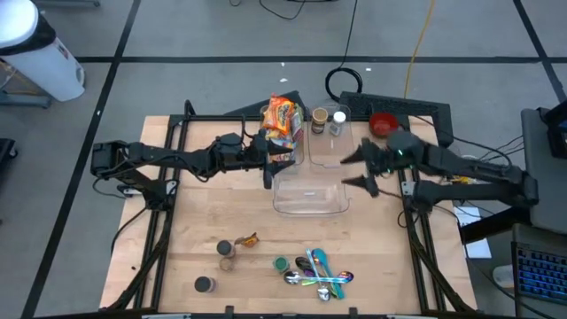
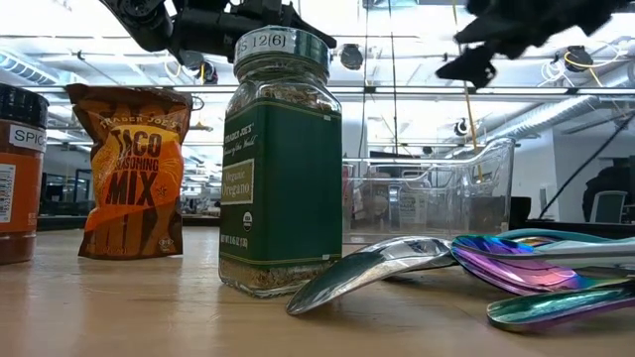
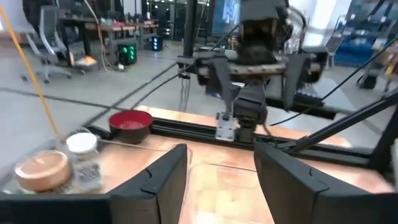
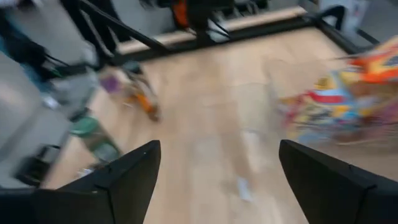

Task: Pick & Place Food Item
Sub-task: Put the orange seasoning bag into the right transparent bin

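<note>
Several colourful snack bags lie in a separate container behind the clear container in the middle of the table. In the right wrist view the bags show blurred. My left gripper hovers level just beside the bags, at the container's left wall. It is open, and in its own view the container's clear wall shows over the wood between the fingers. My right gripper hangs above the container's right end, open wide, with nothing between its fingers.
A red bowl and two jars stand at the far right. Near the front edge lie small spice jars, an oregano jar, a taco mix packet and several shiny spoons.
</note>
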Motion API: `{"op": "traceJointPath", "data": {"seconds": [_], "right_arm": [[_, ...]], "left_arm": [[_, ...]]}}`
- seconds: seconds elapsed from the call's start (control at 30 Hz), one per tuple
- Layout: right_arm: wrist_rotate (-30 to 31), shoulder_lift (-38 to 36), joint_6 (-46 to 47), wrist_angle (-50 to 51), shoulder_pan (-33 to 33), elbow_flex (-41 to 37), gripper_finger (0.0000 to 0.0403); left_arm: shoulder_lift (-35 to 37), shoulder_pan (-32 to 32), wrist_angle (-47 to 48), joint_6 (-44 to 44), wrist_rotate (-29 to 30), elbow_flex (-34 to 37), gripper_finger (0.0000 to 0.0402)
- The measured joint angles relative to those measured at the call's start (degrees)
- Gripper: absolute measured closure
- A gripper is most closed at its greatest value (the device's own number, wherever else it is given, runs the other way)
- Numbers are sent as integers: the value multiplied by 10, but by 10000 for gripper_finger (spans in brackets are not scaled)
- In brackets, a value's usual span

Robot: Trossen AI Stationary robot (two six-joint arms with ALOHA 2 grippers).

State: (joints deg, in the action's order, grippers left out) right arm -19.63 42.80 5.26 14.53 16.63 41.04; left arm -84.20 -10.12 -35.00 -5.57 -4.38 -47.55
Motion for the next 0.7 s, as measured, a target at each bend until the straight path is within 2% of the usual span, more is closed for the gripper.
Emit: {"op": "traceJointPath", "data": {"seconds": [0.13,0.27,0.43,0.5,0.6,0.67,0.7], "right_arm": [[1,-82,60,-97,-49,-98,85],[2,-132,80,-154,-62,-146,85],[1,-160,78,-165,-67,-173,85],[0,-162,75,-165,-67,-177,85],[-1,-163,73,-165,-67,-184,85],[-1,-163,71,-165,-67,-190,85],[-2,-163,71,-165,-67,-193,85]], "left_arm": [[0,10,6,-71,-1,0,215],[0,16,6,-123,-8,-1,215],[0,18,6,-126,-147,-3,215],[0,27,6,-150,-185,-3,215],[0,66,9,-147,-209,-3,215],[0,112,25,-107,-206,-6,215],[0,135,63,-86,-190,-15,215]]}}
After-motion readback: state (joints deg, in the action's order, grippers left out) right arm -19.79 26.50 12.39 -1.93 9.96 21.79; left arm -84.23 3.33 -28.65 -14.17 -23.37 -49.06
